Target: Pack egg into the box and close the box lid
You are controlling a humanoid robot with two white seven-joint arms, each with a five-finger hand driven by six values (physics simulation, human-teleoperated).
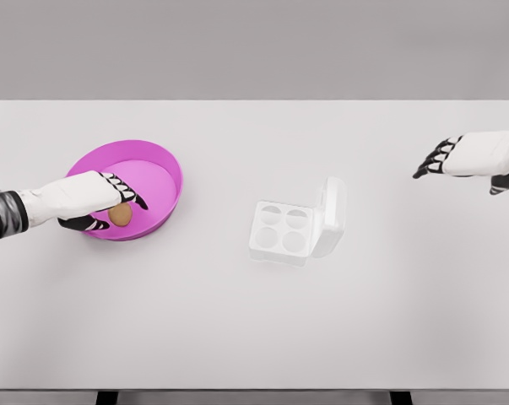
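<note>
Currently, line by line:
Left hand (98, 202): at the left of the frame, its arm entering from the left edge, reaching into the bowl; fingers and thumb are curled around the egg, though whether they actually press on it cannot be told.
Egg (120, 215): brown, inside the bowl near its lower rim, sitting between the left hand's fingers above and thumb below.
Bowl (165, 169): magenta, round and shallow, on the table at centre left.
Egg box (282, 229): white, just right of the frame's centre, four round cups facing up, all of them vacant.
Lid (332, 211): raised on the right side of the box, standing tilted open.
Right hand (469, 158): at the right edge, upper half of the frame, well apart from the box; fingers loosely extended toward the left, holding nothing.
Table (254, 329): white, filling most of the view.
</note>
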